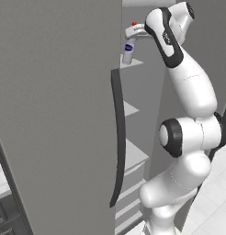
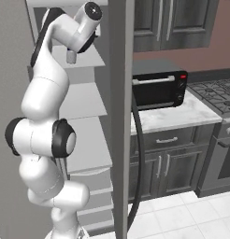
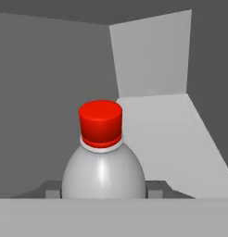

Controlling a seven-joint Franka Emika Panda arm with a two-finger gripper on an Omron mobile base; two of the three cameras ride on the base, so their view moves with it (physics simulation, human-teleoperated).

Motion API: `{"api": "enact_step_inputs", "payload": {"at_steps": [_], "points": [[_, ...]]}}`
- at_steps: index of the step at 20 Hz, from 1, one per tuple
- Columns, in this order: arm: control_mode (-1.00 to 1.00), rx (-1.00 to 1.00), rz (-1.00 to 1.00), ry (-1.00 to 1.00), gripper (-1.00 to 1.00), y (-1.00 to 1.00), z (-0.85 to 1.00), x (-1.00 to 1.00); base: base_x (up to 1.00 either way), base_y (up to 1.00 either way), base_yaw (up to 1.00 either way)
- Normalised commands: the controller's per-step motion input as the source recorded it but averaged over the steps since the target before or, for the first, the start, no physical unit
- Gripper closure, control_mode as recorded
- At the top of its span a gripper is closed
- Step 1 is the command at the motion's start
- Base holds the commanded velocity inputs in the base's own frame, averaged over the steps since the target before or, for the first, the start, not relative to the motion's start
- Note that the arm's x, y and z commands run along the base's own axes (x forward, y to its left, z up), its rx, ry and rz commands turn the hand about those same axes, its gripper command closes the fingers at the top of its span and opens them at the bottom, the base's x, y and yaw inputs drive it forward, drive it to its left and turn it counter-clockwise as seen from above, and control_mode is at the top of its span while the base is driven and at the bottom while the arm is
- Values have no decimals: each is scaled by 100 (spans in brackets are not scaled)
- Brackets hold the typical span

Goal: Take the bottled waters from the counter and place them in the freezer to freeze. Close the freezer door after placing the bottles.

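Flat, even, shadowless light, dimmer inside the freezer [image 1: 133,110]; soft low-resolution edges; one faint highlight on the bottle [image 3: 103,173] before the hand.

White tiled floor [image 2: 191,214], dark grey cabinets [image 2: 175,23], reddish wall [image 2: 219,42], black toaster oven [image 2: 159,88], stove [image 2: 217,91].

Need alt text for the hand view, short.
A white bottle with a red cap stands upright between the jaws, seen close from above its shoulder. Behind it lie a white freezer shelf and grey inner walls.
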Motion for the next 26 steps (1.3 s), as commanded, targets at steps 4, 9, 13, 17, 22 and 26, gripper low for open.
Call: {"api": "enact_step_inputs", "payload": {"at_steps": [4, 9, 13, 17, 22, 26], "points": [[-100, -2, 0, -12, 100, 15, -2, 18, 0, 0, 0], [-100, -3, 0, -13, 100, 19, -12, 28, 0, 0, 0], [-100, 0, 0, -10, 100, 15, -18, 31, 0, 0, 0], [-100, 0, 0, 0, 100, 8, -45, 33, 0, 0, 0], [-100, -6, 0, 0, 100, 4, -62, 40, 0, 0, 0], [-100, -2, 0, 0, 100, 0, -28, 32, 0, 0, 0]]}}
